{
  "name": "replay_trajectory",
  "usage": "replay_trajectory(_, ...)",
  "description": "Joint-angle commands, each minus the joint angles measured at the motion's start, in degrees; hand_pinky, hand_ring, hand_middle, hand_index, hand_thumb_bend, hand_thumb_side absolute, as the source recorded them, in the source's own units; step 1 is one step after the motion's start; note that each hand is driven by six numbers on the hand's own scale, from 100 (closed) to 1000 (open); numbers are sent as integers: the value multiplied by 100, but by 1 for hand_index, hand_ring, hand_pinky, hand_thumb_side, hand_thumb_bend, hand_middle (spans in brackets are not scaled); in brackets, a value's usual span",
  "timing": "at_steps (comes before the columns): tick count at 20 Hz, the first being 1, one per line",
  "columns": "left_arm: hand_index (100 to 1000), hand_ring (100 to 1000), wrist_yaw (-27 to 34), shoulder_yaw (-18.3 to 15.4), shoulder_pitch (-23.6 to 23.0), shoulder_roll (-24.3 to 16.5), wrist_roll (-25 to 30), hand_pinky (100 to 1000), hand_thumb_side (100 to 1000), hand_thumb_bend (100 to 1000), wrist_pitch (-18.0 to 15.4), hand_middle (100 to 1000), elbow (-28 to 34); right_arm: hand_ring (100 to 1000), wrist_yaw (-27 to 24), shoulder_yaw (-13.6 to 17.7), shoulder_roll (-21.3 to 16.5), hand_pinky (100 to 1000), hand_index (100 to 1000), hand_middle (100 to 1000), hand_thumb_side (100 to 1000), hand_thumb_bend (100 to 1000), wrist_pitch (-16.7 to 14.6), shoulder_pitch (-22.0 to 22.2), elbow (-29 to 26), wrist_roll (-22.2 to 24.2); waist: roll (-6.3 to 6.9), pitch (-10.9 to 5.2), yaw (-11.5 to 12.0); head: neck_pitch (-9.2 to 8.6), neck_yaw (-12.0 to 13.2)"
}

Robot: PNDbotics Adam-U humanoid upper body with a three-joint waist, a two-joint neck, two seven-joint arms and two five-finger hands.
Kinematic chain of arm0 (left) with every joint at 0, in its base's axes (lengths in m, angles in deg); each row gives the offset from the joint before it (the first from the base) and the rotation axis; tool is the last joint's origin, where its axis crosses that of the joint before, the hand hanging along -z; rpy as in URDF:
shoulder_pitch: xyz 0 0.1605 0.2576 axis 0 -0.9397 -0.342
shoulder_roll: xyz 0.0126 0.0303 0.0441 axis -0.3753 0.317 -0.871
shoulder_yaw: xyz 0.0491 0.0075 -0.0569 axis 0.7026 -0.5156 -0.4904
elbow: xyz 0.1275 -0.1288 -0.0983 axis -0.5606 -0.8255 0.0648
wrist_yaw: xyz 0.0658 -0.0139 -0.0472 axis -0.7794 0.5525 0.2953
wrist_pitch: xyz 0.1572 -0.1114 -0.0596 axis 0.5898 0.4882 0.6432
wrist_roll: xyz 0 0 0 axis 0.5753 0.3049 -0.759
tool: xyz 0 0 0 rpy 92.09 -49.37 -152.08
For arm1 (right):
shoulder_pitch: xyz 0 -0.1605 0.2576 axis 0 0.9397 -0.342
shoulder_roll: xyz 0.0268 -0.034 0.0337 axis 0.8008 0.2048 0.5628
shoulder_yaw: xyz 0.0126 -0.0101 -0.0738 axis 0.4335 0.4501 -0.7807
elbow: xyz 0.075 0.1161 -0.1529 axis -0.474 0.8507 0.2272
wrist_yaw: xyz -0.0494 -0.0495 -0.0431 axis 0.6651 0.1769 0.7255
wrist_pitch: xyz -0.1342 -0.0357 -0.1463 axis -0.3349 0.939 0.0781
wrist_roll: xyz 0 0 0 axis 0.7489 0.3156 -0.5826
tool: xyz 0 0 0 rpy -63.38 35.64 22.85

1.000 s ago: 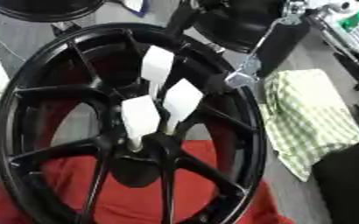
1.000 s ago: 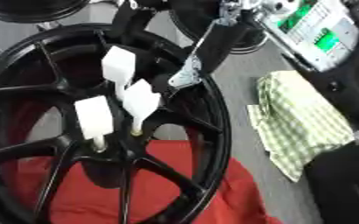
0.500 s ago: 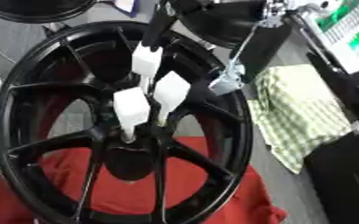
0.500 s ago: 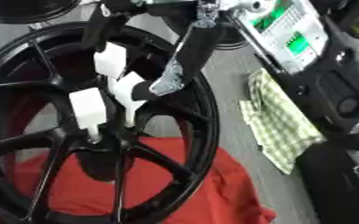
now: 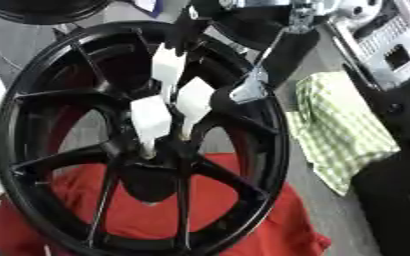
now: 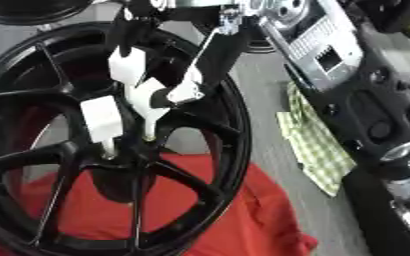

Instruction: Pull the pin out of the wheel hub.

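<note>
Right hand [image 5: 194,97], black with white panels, reaches down from the top edge into a black spoked wheel [image 5: 277,150]; whether it is clamped on anything cannot be told; directly beneath it, a thin pale stem, probably the pin [image 5: 145,148], stands roughly upright in the wheel hub [image 5: 152,167], so the pull looks to run up along the stem; the wheel lies on a red cloth [image 5: 243,220]; a checked cloth [image 5: 344,135] lies beside it.
</note>
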Motion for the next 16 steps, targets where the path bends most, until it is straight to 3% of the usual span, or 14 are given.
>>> replay_trajectory(1,666,541,-34,-61,14,-64,-35,740,775,100,11,561,109,840,244,21,37,845,825,710,160,422,-9,-27,24,-42,45,-156,-23,-29,78)
replay_trajectory(13,666,541,-52,-90,-10,-40,-69,740,777,100,19,561,109,841,393,-45,148,846,823,709,159,412,-100,-4,79,-115,42,-121,-3,-4,90)
replay_trajectory(16,665,540,-62,-132,-41,-14,-107,740,782,100,23,561,109,841,527,-144,177,845,826,716,138,431,-229,34,-133,-4,44,-57,7,-61,90)
